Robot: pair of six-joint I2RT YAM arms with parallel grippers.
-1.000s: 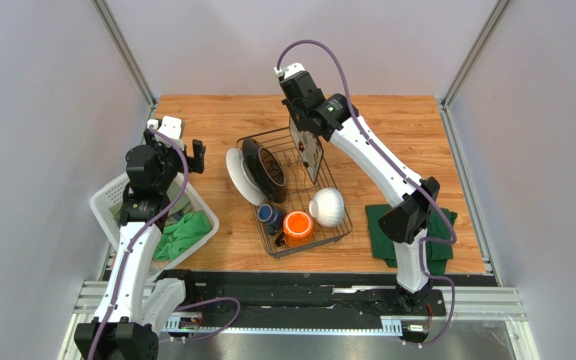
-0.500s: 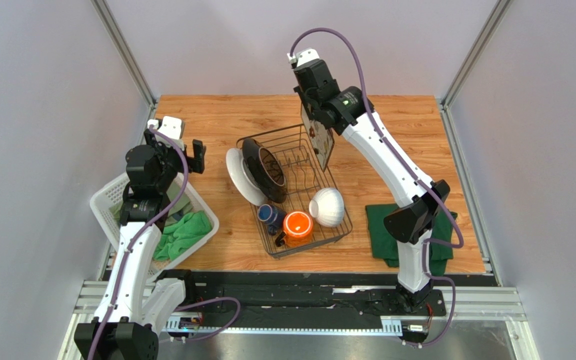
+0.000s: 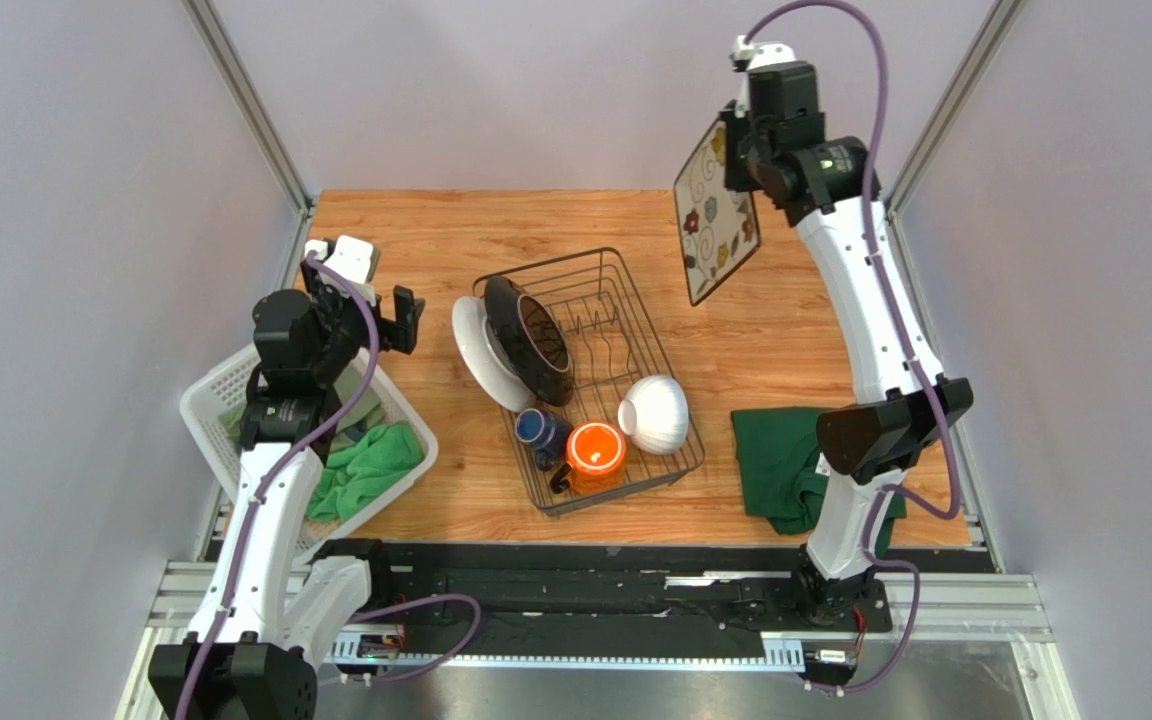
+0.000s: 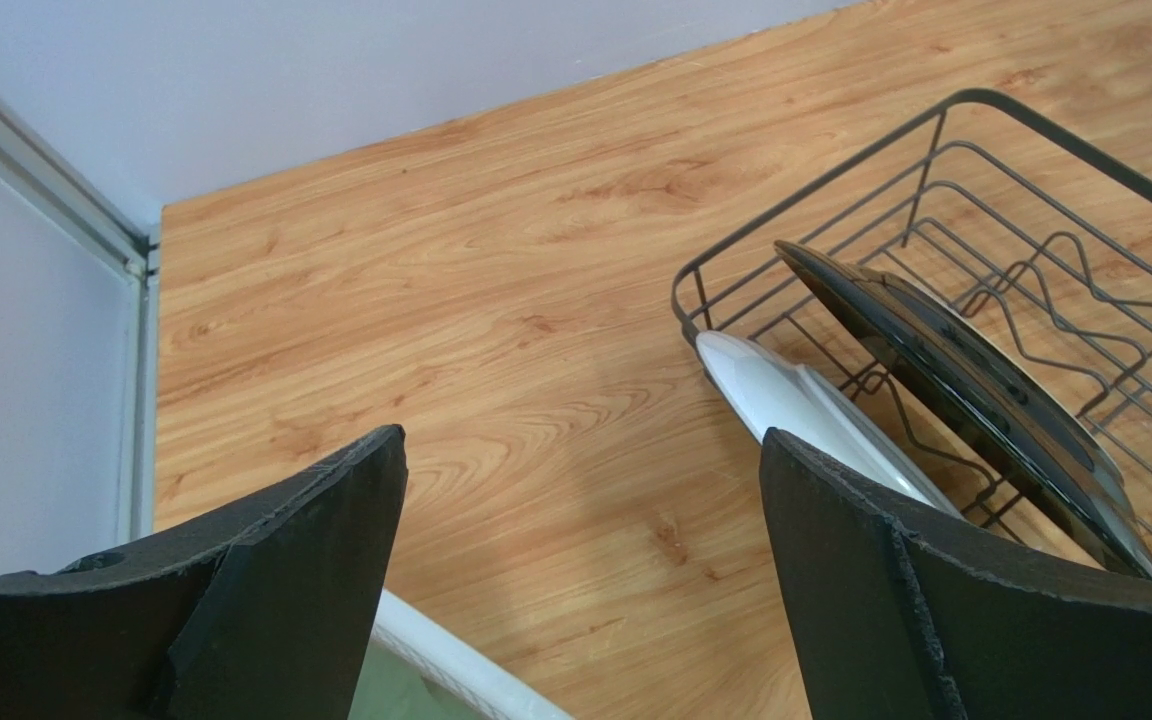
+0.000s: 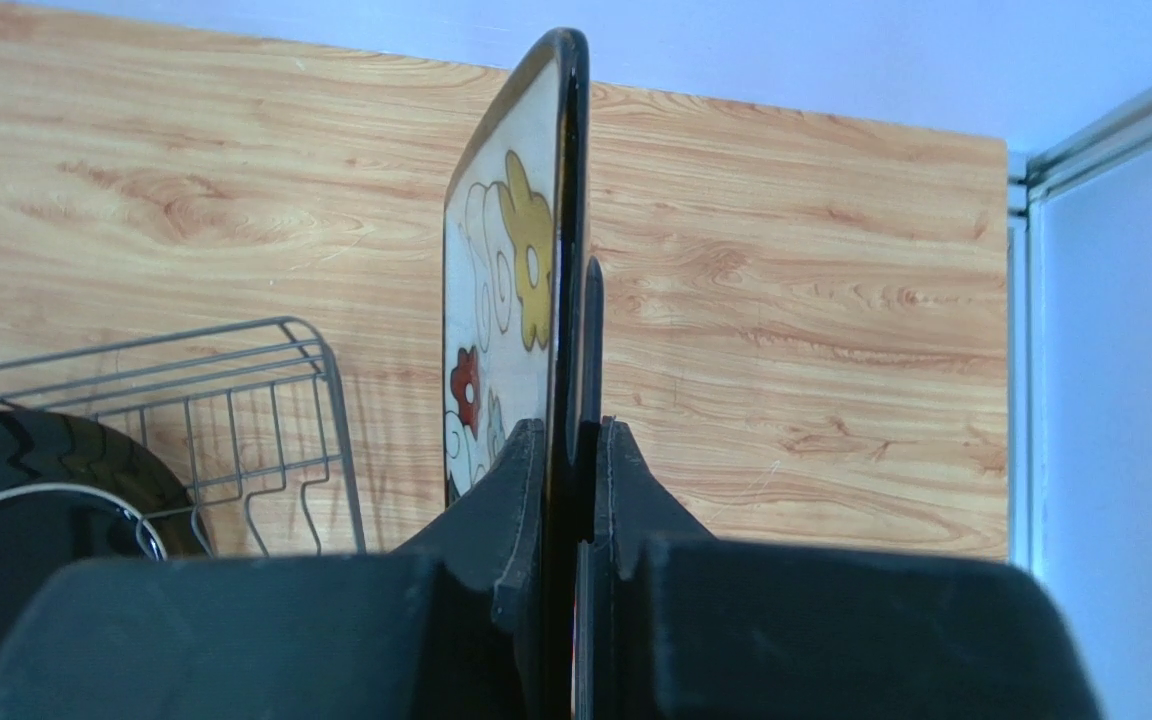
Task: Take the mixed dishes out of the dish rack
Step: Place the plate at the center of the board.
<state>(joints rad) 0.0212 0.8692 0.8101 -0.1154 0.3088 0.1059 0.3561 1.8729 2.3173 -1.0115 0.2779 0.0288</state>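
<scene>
High over the far right corner of the surface point(image 3: 432, 240), the right tool point(image 5: 579, 450) is clamped on one rim of the floral plate point(image 3: 716, 213), which stands on edge in the air, well clear of the rack point(image 3: 615, 318). We judge the pinch narrow: a quick swing could let the floral plate pivot or slip and drop, and lowering it on edge could tip it over. The left tool point(image 4: 582, 510) hangs wide open and empty left of the rack, too far off to help. The rack holds a dark plate point(image 3: 525, 338) and a white plate point(image 3: 474, 353) leaning together at its left side, and a blue mug point(image 3: 542, 432), an orange mug point(image 3: 596, 450) and an upturned bowl point(image 3: 656, 413) at its near end. The basket point(image 3: 214, 405) holds a green cloth point(image 3: 372, 465).
</scene>
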